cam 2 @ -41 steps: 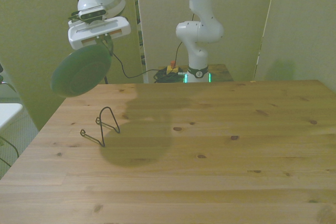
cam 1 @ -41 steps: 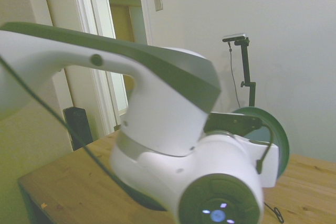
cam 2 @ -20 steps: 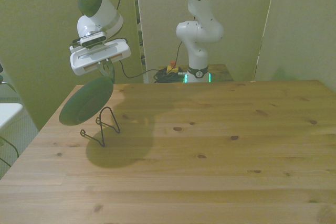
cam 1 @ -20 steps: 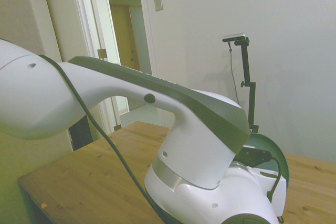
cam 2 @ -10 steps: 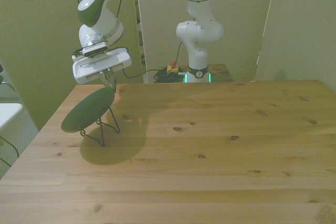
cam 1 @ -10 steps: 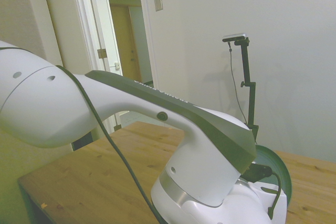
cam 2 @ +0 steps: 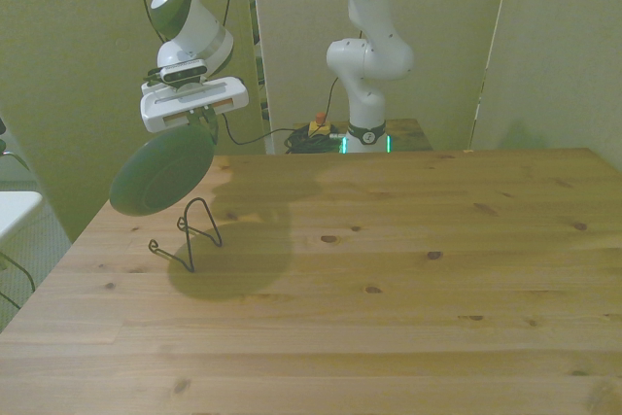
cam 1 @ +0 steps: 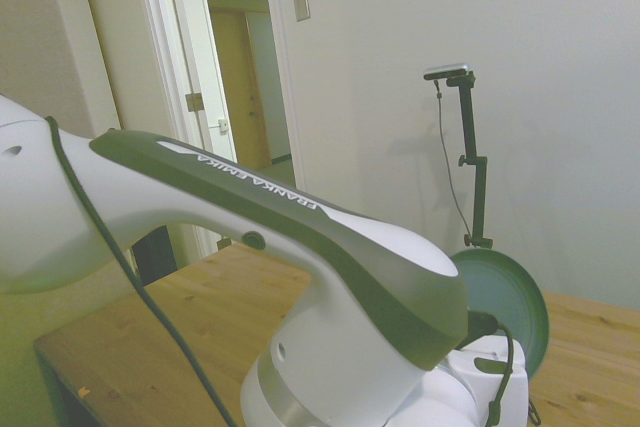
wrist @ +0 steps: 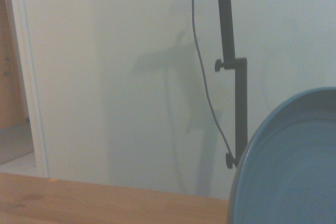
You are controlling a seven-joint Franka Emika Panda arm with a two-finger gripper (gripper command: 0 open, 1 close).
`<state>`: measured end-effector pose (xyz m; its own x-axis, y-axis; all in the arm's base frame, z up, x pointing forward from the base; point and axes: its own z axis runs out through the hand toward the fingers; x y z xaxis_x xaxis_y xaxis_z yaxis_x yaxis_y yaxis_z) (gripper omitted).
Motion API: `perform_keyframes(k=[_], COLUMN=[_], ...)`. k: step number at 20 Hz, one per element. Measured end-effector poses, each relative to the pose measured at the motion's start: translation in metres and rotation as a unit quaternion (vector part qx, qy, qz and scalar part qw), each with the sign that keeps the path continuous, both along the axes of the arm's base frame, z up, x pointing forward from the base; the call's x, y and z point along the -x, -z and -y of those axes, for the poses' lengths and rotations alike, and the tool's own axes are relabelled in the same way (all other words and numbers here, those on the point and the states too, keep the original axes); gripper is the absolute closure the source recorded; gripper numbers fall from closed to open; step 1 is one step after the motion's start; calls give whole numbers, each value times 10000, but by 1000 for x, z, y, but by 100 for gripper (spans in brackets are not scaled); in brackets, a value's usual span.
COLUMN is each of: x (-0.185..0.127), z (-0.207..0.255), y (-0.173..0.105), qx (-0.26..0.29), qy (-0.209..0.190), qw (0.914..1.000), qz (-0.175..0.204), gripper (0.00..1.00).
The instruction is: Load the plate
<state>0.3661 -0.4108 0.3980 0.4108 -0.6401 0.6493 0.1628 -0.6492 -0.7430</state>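
**Tool carrying plate above rack; not yet seated**

The tool (cam 2: 202, 116) hangs over the front view's left end of the light pine wooden desk (cam 2: 389, 269), its fingers closed on the upper rim of the round, shallow, matte teal-green plate (cam 2: 162, 173). We find the plate held clear of the desk, suspended below the tool, just above and slightly to the left of the thin black wire rack (cam 2: 188, 236) in the front view. No contact between plate and rack is visible.

In our judgement the step in hand is lowering the plate into the rack. To do it well, the lower rim should be brought over the gap between the rack's upright loop and its low rail, then eased down on edge. The grip should be released only once the rim is resting and the plate leans on the loop; release from height risks the plate rolling or tipping the light rack.

The plate stands on edge, tilted rather than truly vertical. Its paler underside faces the front camera; the side view shows its hollow face (cam 1: 500, 302) turned the other way. Being round, it has no long axis; its flat plane runs steeply upward.
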Motion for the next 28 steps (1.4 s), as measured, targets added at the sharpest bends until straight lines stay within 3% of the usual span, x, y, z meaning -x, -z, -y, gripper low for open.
perform_keyframes(k=[10,28], x=[-34,-31], z=[-23,-17], y=[31,78], qx=[-18,-145], qy=[79,179], qw=[9989,9990], qz=[462,377], gripper=[100,100])
